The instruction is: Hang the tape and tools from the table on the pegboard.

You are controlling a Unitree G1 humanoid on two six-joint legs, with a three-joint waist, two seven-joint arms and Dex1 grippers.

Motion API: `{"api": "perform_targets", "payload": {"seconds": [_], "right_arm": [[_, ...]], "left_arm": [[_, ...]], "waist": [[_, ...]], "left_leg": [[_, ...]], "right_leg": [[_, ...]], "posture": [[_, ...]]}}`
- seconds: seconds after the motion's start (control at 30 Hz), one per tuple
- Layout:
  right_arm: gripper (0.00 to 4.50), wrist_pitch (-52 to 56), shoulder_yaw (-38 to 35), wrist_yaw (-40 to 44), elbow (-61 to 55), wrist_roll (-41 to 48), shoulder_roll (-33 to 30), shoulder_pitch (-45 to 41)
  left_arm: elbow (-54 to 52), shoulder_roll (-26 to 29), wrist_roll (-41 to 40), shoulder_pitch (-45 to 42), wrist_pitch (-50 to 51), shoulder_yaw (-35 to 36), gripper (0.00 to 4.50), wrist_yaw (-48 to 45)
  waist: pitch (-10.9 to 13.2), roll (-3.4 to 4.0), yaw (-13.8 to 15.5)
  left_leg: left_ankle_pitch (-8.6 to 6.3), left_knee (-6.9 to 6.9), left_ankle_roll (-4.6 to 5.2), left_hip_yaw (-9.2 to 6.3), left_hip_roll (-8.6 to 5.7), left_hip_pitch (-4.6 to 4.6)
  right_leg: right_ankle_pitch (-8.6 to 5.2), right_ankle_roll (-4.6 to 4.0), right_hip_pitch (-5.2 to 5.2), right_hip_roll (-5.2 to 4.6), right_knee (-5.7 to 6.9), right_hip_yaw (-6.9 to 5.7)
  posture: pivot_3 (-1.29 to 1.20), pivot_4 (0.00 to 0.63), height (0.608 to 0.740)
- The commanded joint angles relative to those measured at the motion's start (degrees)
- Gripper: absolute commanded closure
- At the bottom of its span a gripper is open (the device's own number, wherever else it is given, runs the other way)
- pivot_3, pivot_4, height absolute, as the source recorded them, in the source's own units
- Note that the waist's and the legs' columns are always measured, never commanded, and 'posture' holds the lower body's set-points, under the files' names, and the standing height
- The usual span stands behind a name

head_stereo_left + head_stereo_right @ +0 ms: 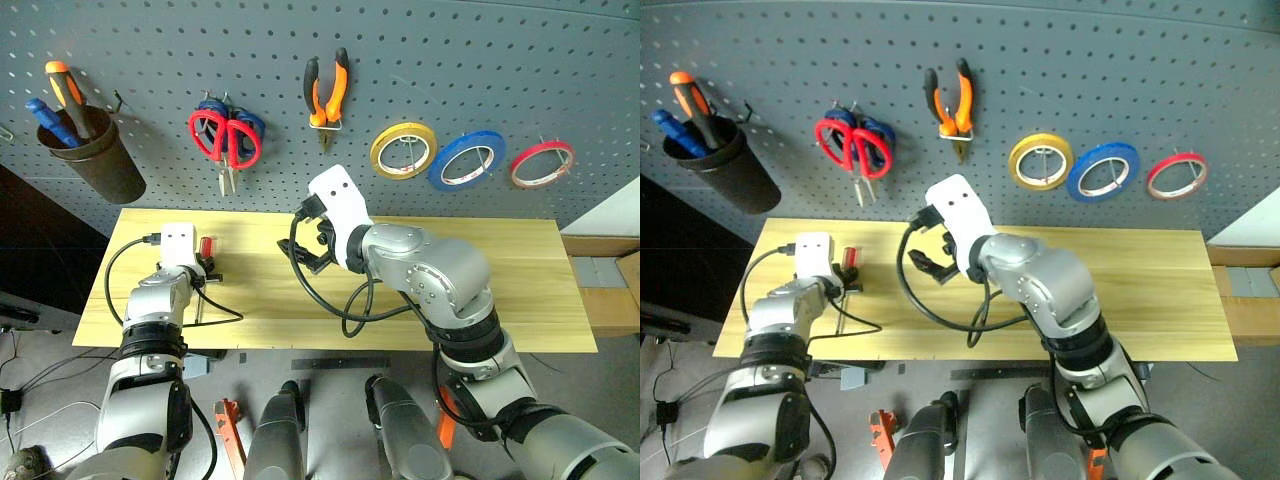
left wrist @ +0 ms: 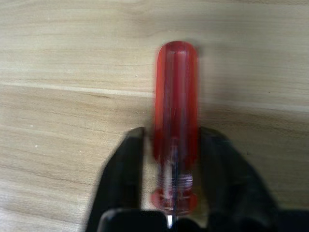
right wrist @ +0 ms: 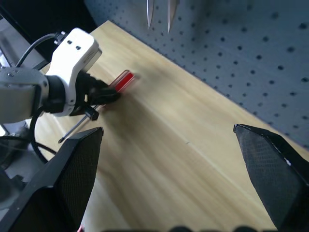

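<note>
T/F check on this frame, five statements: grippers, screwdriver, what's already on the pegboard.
1. The left gripper is open around the red-handled screwdriver. True.
2. The right gripper holds the pliers. False: it is open and empty; the pliers hang on the pegboard.
3. The screwdriver lies on the table. True.
4. The red tape is on the table. False: it hangs on the pegboard, to the right of the blue roll.
5. The red-handled scissors sit in the black cup. False: they hang on the pegboard; the cup holds other screwdrivers.
</note>
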Motion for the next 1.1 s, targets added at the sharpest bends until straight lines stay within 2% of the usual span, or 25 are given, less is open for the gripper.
{"api": "perform_targets", "payload": {"seconds": [0.03, 0.33, 0.43, 0.57, 0.63, 0.73, 0.87, 1.1], "right_arm": [[0.00, -2.1, 0.8, 1.9, -3.0, -0.1, -0.6, -2.3], [0.00, -8.3, 0.4, 11.4, -12.5, 3.2, -7.5, -0.7], [0.00, -17.1, -0.4, 15.3, -14.2, 2.7, -10.3, 1.0], [0.00, -20.5, -3.1, 20.6, -14.3, 6.0, -12.7, 1.3], [0.00, -21.9, -4.1, 21.9, -13.6, 6.7, -13.0, 0.6], [0.00, -23.8, -4.1, 22.7, -11.8, 6.5, -13.1, 0.1], [0.00, -26.7, -4.6, 23.1, -9.4, 5.6, -12.9, -0.7], [0.00, -30.4, -4.6, 22.4, -6.0, 4.3, -12.2, -2.9]], "left_arm": [[-3.0, 0.5, -0.6, 4.1, 0.6, 1.0, 3.69, 0.4], [-25.1, -0.4, -2.2, 16.4, -0.2, 3.9, 3.69, 2.9], [-34.2, -1.9, -3.5, 20.9, -1.0, 4.8, 3.69, 3.0], [-44.7, -2.6, -4.2, 23.8, -6.9, 3.6, 3.69, 0.7], [-49.8, -2.0, -4.2, 23.4, -10.4, 3.2, 3.69, -0.3], [-51.3, -0.2, -3.6, 21.6, -13.8, 2.8, 3.69, -2.3], [-50.3, 3.8, -3.3, 14.2, -18.9, 4.8, 3.69, -3.3], [-44.5, 6.6, -4.7, 0.3, -25.1, 5.6, 3.69, -3.5]], "waist": [[0.0, 0.00, -0.4], [0.0, -0.06, -0.6], [-0.1, -0.10, -0.5], [-0.1, -0.19, -0.2], [-0.2, -0.29, 0.1], [-0.3, -0.35, 0.4], [-0.4, -0.45, 0.6], [-0.8, -0.92, 1.0]], "left_leg": [[0.00, 0.00, 0.00, 0.01, 0.02, 0.00], [-0.03, -0.06, -0.04, -0.07, 0.05, -0.10], [-0.03, -0.06, -0.05, -0.06, 0.07, -0.11], [-0.03, -0.04, -0.06, 0.00, -0.01, -0.11], [-0.03, -0.03, -0.06, 0.00, -0.01, -0.12], [-0.02, -0.04, -0.07, 0.01, 0.01, -0.11], [-0.01, -0.03, -0.09, 0.03, -0.11, -0.12], [0.04, 0.01, -0.18, 0.01, -0.15, -0.20]], "right_leg": [[0.00, 0.00, 0.00, -0.01, 0.00, 0.01], [0.00, 0.00, -0.09, -0.11, -0.11, 0.03], [0.00, 0.00, -0.09, -0.15, -0.11, 0.00], [0.00, 0.00, -0.08, -0.15, -0.09, 0.02], [0.00, 0.00, -0.08, -0.15, -0.09, 0.01], [0.01, -0.01, -0.08, -0.14, -0.08, 0.00], [0.01, -0.01, -0.08, -0.08, -0.07, -0.04], [0.02, -0.02, -0.11, -0.13, -0.10, -0.11]], "posture": [[-0.16, 0.362, 0.740], [-0.14, 0.336, 0.740], [-0.13, 0.325, 0.740], [-0.11, 0.302, 0.740], [-0.10, 0.287, 0.740], [-0.09, 0.265, 0.740], [-0.07, 0.229, 0.740], [-0.08, 0.211, 0.740]]}}
